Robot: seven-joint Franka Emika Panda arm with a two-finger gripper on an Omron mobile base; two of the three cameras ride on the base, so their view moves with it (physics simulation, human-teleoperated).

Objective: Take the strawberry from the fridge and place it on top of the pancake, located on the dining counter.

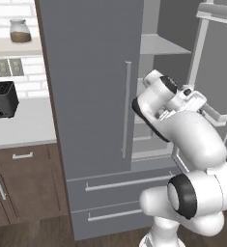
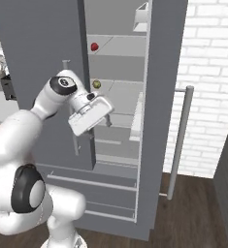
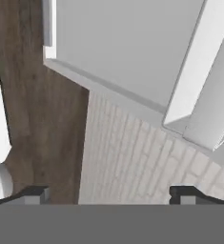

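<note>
Gripper (image 3: 108, 193) jaws stand wide apart, holding nothing, before the matte grey fridge (image 1: 91, 96), right door open. Smooth pale shelves leave room inside. Above the gripper (image 2: 107, 116), the small round red strawberry (image 2: 94, 47) sits on a shelf.

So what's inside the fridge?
Inside the fridge, a strawberry sits on an upper shelf and a small yellowish-brown round thing on the shelf below. The closed left door hides that side.

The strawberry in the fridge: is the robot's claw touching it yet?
Apart. The right base view shows the strawberry on an upper shelf, with the open gripper well below it and nothing between its fingers.
</note>
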